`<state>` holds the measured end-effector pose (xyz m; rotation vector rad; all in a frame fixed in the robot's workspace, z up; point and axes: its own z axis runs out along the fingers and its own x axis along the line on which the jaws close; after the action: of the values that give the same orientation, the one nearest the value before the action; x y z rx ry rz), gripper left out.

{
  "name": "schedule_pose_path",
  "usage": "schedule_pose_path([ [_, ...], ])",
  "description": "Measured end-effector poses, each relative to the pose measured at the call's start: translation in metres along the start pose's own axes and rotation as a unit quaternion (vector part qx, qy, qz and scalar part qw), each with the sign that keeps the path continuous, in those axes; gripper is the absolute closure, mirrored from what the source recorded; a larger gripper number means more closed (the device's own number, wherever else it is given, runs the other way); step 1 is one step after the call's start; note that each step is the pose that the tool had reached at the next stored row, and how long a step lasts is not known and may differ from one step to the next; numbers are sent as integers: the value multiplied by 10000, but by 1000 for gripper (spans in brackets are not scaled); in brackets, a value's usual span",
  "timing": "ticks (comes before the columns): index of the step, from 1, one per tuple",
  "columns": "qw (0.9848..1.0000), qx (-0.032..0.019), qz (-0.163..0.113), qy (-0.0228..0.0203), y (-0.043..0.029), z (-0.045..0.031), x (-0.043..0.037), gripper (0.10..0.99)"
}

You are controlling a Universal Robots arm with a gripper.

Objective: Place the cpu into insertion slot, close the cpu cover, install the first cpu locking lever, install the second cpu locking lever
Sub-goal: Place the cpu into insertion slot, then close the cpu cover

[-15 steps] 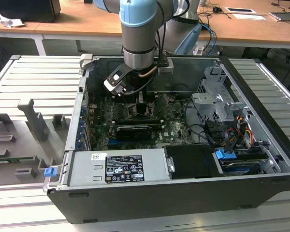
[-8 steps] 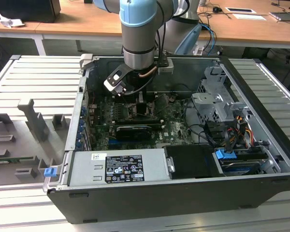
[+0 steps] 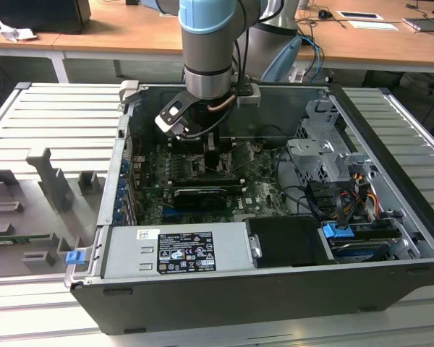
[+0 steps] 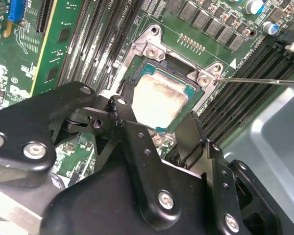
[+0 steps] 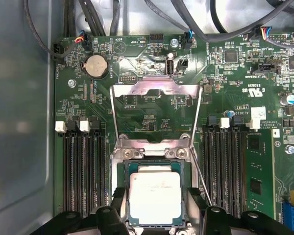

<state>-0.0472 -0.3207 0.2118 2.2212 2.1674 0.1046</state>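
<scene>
The black pincer point(image 5: 157, 195), open and empty, straddles the tan-silver square cpu point(image 5: 155, 196) in the black insertion slot point(image 5: 186, 171), twelve o'clock of the exterior view's grey metal box point(image 3: 228, 249); a sideways brush may unseat the chip.

My arm point(image 3: 210, 50) reaches down into the open computer case point(image 3: 275, 296), gripper point(image 3: 211, 152) low over the green motherboard point(image 3: 264, 191); grey power supply point(image 3: 177, 249) in front, drive cage point(image 3: 322, 155) at the exterior view's right.
</scene>
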Motion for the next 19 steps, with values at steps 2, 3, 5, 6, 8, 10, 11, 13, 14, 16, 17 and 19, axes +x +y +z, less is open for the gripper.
schedule_pose_path([
  [2,10000,3,0,1,2,-12,1,565],
  [3,10000,3,0,1,2,-13,1,627],
  [5,10000,4,0,0,2,-19,0,749],
  [6,10000,4,0,-1,2,-22,0,808],
  [8,10000,4,0,-1,2,-26,1,871],
  [10,10000,4,0,0,3,-37,1,980],
  [11,10000,4,0,0,4,-43,1,980],
  [13,10000,5,0,-1,4,-52,1,980],
  [14,10000,4,0,0,4,-55,2,980],
  [16,10000,5,0,-1,5,-66,1,980],
  [17,10000,4,0,0,6,-68,2,980],
  [19,10000,23,0,0,25,-68,2,980],
])
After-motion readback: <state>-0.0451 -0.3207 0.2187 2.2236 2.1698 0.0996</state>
